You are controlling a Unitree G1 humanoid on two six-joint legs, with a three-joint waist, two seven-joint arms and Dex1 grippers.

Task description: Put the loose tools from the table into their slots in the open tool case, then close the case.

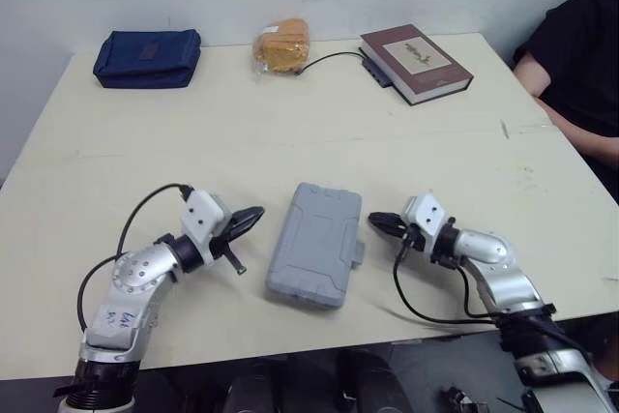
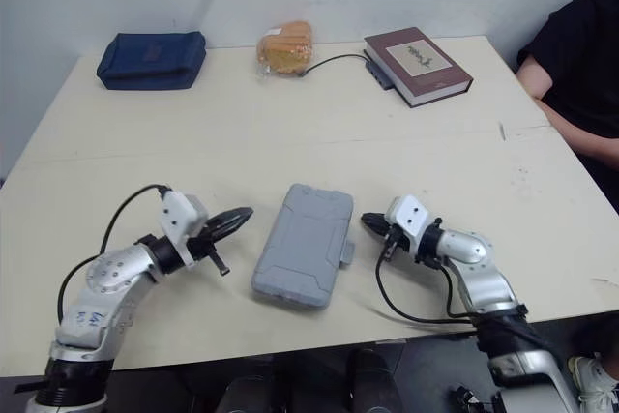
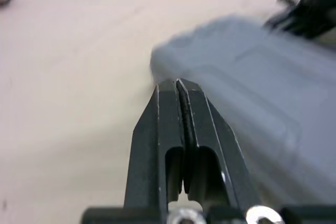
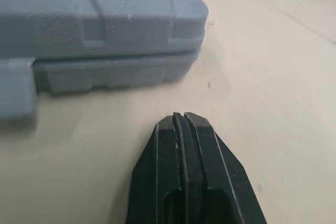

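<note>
Lying flat on the counter point(image 1: 290, 113) with its lid down, the grey case point(image 1: 315, 244) sits between the two arms, one long side turned to each. It looks like hard moulded plastic: stiff, with a smooth ribbed lid that would likely slide under a fingertip, and probably made heavier by whatever is packed inside. By my reading it is too broad to pinch across, so the sensible holds are its thin edges, or a downward press on the lid close to the seam. The small latch tab point(image 1: 359, 251) jutting from one long side seems the part that matters now; it faces the right tool.

The left tool point(image 1: 253, 215) has its two black fingers pressed together with nothing between them, tips aimed at the long edge nearest it and stopping just short of the plastic. The right tool point(image 1: 375, 222) is likewise closed and empty, low over the counter, pointing at the opposite long side, just beside the latch tab but apart from it. Straight ahead of that tool, the seam point(image 4: 115, 59) between lid and base looks fully shut, so I judge that packing is over and at most the latch needs pressing home.

Well beyond both tools, along the far edge, lie a blue pouch point(image 1: 147, 58), an orange bundle point(image 1: 282, 45) and a book point(image 1: 416, 63); a person point(image 1: 580, 55) sits out past the right tool.
</note>
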